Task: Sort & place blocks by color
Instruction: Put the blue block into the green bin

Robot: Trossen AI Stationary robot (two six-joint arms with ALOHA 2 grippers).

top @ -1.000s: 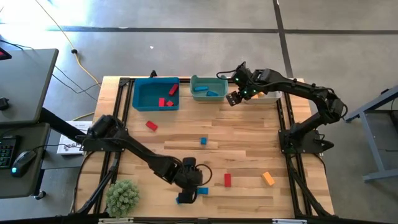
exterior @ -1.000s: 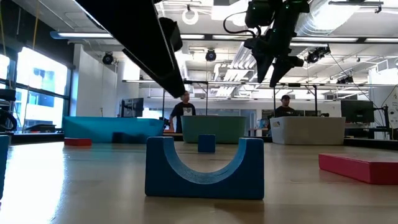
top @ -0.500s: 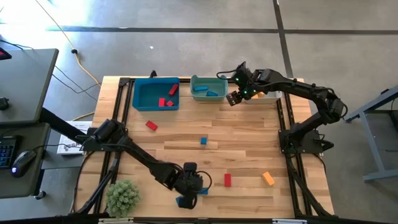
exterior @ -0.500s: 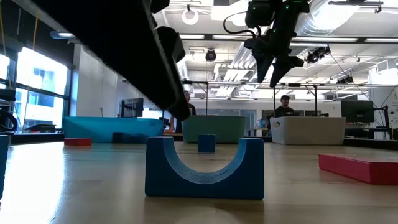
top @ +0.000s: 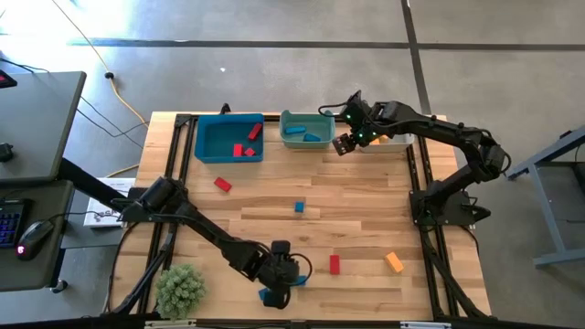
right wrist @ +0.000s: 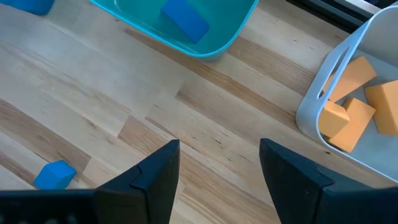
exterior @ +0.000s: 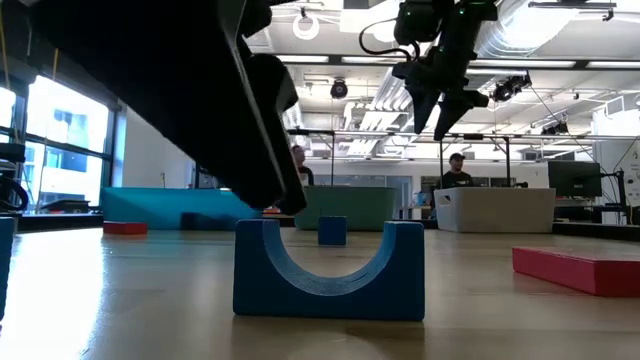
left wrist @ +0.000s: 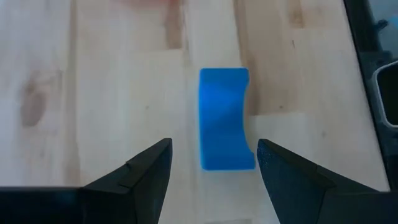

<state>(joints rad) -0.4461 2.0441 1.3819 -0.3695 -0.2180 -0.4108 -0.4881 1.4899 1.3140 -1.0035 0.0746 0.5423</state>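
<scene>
**Left arm lines up on the blue arch block**

Over the last second the left gripper (top: 277, 285) has crept toward the table's near edge and settled above the blue arch-shaped block (left wrist: 225, 118), which stands with its cut-out facing up on the pale wooden tabletop (top: 366, 192) close to that edge. In the left wrist view the two dark fingers stand apart with nothing between them, and the block sits just ahead of the gap, not yet straddled. My reading is that a descent and a squeeze come next, then a carry to the far teal plastic bin (top: 305, 131), where blue pieces already lie.

The right gripper (top: 345, 143) has not moved in that time; it hangs with fingers spread and empty beside the white-grey bin (right wrist: 339, 68) holding orange blocks (right wrist: 354, 102).

Still loose on the table: a small blue cube (top: 298, 207), a red bar (top: 334, 264), an orange block (top: 394, 262) and a red block (top: 222, 184) near the blue bin (top: 228, 139). Sorting looks well under way but unfinished
</scene>
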